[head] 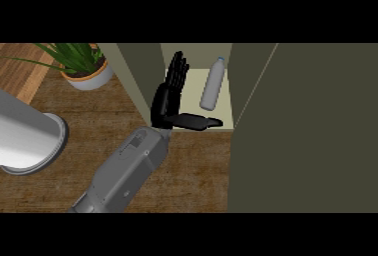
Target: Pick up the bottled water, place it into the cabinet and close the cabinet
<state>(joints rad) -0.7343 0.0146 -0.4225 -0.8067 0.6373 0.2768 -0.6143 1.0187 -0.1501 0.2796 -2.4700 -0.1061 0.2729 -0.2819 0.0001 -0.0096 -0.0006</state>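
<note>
A clear water bottle (212,87) with a white cap lies on the pale shelf (227,120) inside the open cabinet, its cap pointing to the back. My left hand (166,102) stands just left of the bottle at the cabinet's mouth. Its fingers are straight and point into the cabinet. The thumb sticks out to the right below the bottle's base, and a small gap separates hand and bottle. The hand holds nothing. The cabinet door (310,130) stands open at the right. My right hand does not show.
A potted green plant (85,67) stands at the back left on the wooden counter (192,170). A large shiny grey cylinder (26,135) fills the left edge. The cabinet's left wall (140,75) runs close beside my hand.
</note>
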